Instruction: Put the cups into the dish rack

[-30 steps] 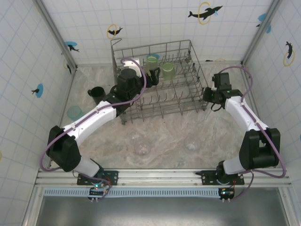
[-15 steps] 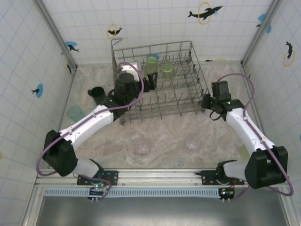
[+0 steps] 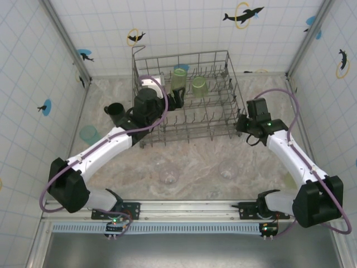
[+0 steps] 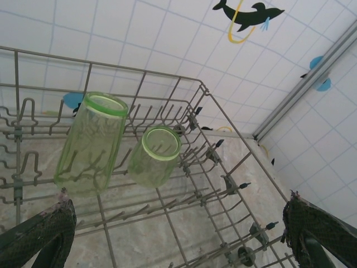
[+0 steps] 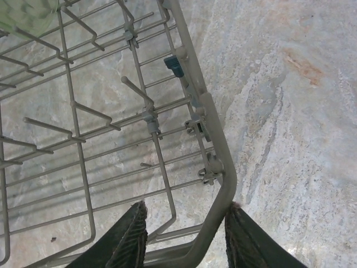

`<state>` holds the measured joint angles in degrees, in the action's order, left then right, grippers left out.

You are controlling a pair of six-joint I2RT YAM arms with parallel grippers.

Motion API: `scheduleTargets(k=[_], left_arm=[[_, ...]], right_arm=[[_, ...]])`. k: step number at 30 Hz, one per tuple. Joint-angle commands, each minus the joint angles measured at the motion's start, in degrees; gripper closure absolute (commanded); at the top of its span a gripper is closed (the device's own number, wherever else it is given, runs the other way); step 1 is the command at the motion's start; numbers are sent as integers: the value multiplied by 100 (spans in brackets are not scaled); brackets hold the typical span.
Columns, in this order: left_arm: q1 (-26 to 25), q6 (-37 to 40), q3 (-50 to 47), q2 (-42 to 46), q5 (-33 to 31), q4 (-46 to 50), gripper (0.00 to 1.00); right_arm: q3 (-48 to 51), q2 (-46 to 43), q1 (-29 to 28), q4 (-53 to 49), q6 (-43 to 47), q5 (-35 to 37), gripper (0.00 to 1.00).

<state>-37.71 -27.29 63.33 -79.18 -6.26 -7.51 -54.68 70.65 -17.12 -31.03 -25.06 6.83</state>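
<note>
Two green tumblers [image 3: 199,85] lie in the dish rack [image 3: 212,114]. The black mug [image 3: 114,114], teal cup [image 3: 88,133] and clear cups [image 3: 168,174] sit on the table [image 3: 201,153], so most loading is left. My left gripper [image 3: 177,98] hangs spread wide over the rack. My right gripper [image 5: 187,234] straddles its corner rim, and I cannot tell whether it pinches.

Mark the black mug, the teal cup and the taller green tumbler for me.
black mug [image 3: 115,113], top external view, on its body
teal cup [image 3: 88,133], top external view, on its mouth
taller green tumbler [image 4: 92,146], left wrist view, on its side wall
</note>
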Motion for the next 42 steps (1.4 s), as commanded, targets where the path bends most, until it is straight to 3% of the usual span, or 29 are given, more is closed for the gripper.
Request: scheduleTargets(k=[1,9,11,14,17,21,25,28,42], left_arm=[[1,49,-61,337,-57,177,2],[3,242,0,742,142,583,2],[1,279,54,830,206,695,2],[1,336,57,937,284,757,2],[1,343,133,939,360,959,2],[1,290,180,926,544,1093,2],[1,227,230,854,655,1170,2],[1,229,289,766,731,1271,2],[1,80,250,631,731,1437,2]], right_arm=[[-282,51,-66,-762,17,-125,52],[-830,-21,354,-1646,-266,554,37],[-778,-192,461,-1709,-355,709,26],[-597,-499,758,-1714,-430,682,23],[-443,-695,1198,-1858,-340,474,0],[-261,-949,1669,-2021,-238,593,0],[-175,-1110,1812,-2279,-402,1619,0],[-41,-1114,2048,-2453,-568,1733,0],[792,-1528,3365,-2084,-291,747,0]])
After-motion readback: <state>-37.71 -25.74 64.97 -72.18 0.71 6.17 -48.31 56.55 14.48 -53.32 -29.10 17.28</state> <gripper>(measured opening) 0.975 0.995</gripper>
